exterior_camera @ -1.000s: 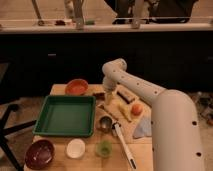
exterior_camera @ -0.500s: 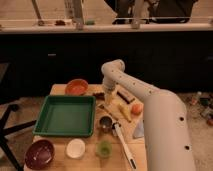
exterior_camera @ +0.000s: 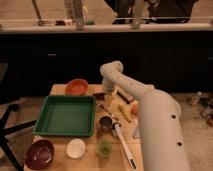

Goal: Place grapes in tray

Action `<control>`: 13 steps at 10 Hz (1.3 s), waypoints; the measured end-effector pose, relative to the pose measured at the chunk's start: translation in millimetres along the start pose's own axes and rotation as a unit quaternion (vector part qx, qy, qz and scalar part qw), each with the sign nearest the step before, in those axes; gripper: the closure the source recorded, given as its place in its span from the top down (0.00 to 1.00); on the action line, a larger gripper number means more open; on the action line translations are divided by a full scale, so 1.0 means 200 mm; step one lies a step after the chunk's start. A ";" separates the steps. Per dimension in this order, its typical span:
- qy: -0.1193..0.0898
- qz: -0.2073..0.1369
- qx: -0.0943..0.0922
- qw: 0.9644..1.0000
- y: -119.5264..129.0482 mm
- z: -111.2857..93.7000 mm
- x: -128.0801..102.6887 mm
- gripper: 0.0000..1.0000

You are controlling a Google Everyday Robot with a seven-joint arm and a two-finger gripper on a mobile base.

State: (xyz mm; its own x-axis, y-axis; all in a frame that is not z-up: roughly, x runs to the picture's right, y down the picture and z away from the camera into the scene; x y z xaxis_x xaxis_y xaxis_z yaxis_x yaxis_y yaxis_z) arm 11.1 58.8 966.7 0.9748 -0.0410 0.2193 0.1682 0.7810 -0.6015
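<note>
A wooden tabletop (exterior_camera: 90, 154) stood before a dark counter in a dim room. The green tray (exterior_camera: 65, 116) held no fruit. The grapes (exterior_camera: 99, 94) lay on the tabletop just past its far right corner, near the orange bowl (exterior_camera: 76, 87). The gripper (exterior_camera: 108, 96) hung low just beside them, jaws spread and apparently empty. Grasp, carry and release were all left to do.

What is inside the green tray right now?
The tray shows only bare green floor, none of it covered. The claw hangs past its far right corner, above the table, hiding whatever lies directly under it.
</note>
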 end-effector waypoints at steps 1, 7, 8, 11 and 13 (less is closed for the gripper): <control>0.000 -0.001 -0.003 1.000 0.00 0.01 0.00 0.80; -0.013 -0.003 -0.006 1.000 0.02 0.01 0.09 0.25; -0.018 -0.001 -0.004 1.000 0.02 0.00 0.11 0.16; -0.025 -0.003 0.005 1.000 0.03 -0.06 0.14 0.00; -0.029 -0.012 0.011 0.999 0.04 -0.12 0.13 0.00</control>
State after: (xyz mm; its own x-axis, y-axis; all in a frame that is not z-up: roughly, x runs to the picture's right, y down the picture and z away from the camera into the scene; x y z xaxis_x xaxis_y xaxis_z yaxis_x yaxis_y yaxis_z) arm 41.1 49.4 949.2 0.9604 -0.0250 0.2775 0.1878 0.7938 -0.5784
